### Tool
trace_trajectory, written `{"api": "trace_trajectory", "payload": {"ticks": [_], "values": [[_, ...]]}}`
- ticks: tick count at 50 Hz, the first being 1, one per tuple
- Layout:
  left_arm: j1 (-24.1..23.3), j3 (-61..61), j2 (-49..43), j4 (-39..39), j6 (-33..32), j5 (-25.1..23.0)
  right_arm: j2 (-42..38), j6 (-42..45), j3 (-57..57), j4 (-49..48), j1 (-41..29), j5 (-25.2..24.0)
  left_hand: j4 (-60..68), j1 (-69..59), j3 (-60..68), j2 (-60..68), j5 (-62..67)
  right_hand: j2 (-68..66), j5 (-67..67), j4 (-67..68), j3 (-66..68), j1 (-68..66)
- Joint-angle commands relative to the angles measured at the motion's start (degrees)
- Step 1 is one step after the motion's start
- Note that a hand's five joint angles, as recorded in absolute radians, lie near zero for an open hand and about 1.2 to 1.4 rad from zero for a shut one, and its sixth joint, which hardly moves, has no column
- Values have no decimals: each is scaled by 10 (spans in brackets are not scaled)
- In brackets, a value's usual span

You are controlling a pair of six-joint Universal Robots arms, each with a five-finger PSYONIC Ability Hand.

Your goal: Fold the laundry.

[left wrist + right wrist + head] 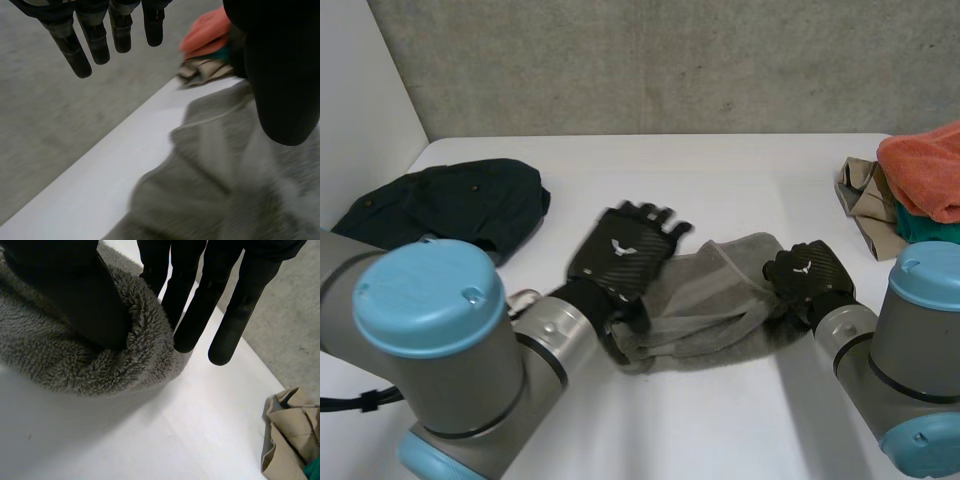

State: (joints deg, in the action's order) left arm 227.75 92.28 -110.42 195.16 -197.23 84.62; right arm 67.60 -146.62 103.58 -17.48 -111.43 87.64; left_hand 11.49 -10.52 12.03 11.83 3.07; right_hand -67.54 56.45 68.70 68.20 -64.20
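A grey fleecy towel [720, 300] lies bunched in the middle of the white table [720, 180]. My left hand [625, 250] rests over its left part with fingers straight, reaching past the far edge. In the left wrist view the hand [95, 45] hovers above the towel [215, 190] and grips nothing. My right hand [807, 272] is at the towel's right end. In the right wrist view its thumb [75, 290] digs into the towel [60, 355], pinching a ridge of it against the straight fingers [200, 300].
A dark green garment [450, 205] lies at the far left. At the right edge is a pile: orange cloth [925, 170], beige cloth [865, 200] and teal cloth [920, 232]. A grey wall stands behind the table.
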Motion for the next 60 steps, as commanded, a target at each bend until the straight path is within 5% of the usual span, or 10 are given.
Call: {"api": "trace_trajectory", "payload": {"ticks": [1, 16, 24, 26, 29, 30, 32, 42, 53, 60], "values": [[-25, -52, -63, 6, 0, -23, 8, 3, 17, 8, 10, -12, -15, 5, -20, -18, -31, -125, 135, 113, 118, -158], [-48, -179, -202, 3, -7, -1, 12, 3, 34, 3, 9, -19, -15, 5, -20, -18, -31, -125, 135, 113, 118, -158], [-20, -257, -276, 0, -49, 36, 10, 3, 37, 2, 7, -19, -15, 5, -20, -18, -31, -125, 135, 113, 118, -158], [-6, -278, -291, 0, -69, 76, 6, 5, 36, 1, 9, -19, -15, 5, -20, -18, -31, -125, 135, 113, 118, -158], [36, -311, -310, 0, -136, 251, 3, 8, 35, 0, 10, -19, -15, 5, -20, -18, -31, -125, 135, 113, 118, -158], [52, -315, -306, -5, -161, 346, 1, 11, 33, -1, 10, -19, -15, 5, -20, -18, -31, -125, 135, 113, 118, -158], [64, -310, -297, -7, -177, 402, -1, 13, 30, 0, 8, -19, -15, 5, -20, -18, -31, -125, 135, 113, 118, -158], [32, -167, -173, 10, -92, 206, -12, 18, 23, 6, 2, -19, -15, 5, -20, -18, -31, -125, 135, 113, 118, -158], [27, -113, -111, 16, -90, 269, 15, 58, 18, 59, 62, 3, -15, 5, -20, -18, -31, -125, 135, 113, 118, -158], [51, -42, -39, 17, -71, 244, 64, 162, -19, 53, 66, 2, -15, 5, -20, -18, -31, -125, 135, 113, 118, -158]]}}
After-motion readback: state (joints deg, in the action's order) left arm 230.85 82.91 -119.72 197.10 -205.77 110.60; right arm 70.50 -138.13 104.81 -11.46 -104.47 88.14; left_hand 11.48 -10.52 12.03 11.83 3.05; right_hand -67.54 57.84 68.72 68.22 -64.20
